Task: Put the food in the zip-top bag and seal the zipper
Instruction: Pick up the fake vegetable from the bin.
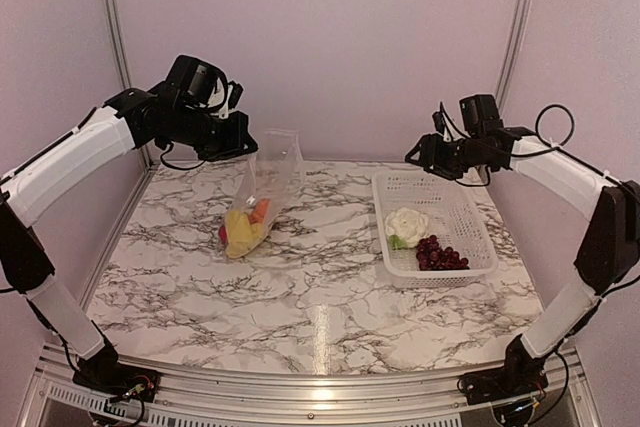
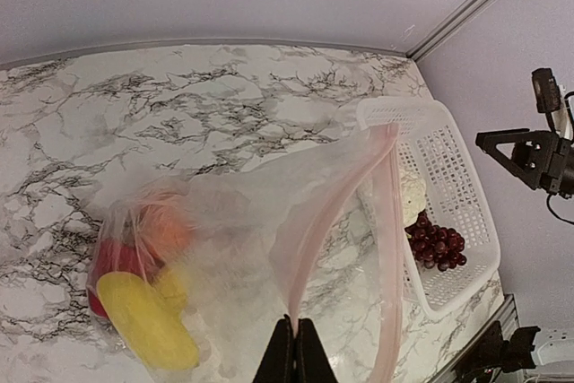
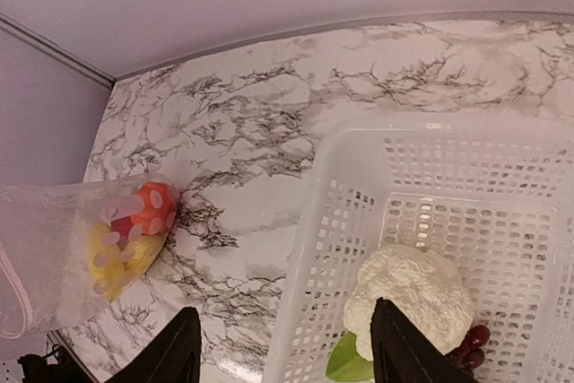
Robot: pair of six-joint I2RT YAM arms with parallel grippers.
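Left tool (image 2: 294, 347) pinched shut on zip-top bag (image 1: 268, 182) mouth, some food (image 1: 243, 232) at its bottom. Right tool (image 3: 285, 352) open, empty, over cauliflower (image 3: 413, 298) in basket (image 3: 314, 221). Risk: single-point hold lets mouth sag closed, bulky cauliflower catches the rim.

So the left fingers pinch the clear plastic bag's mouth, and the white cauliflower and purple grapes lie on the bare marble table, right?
Not quite: the white cauliflower and dark purple grape bunch lie inside the white lattice plastic basket, as the top view shows.
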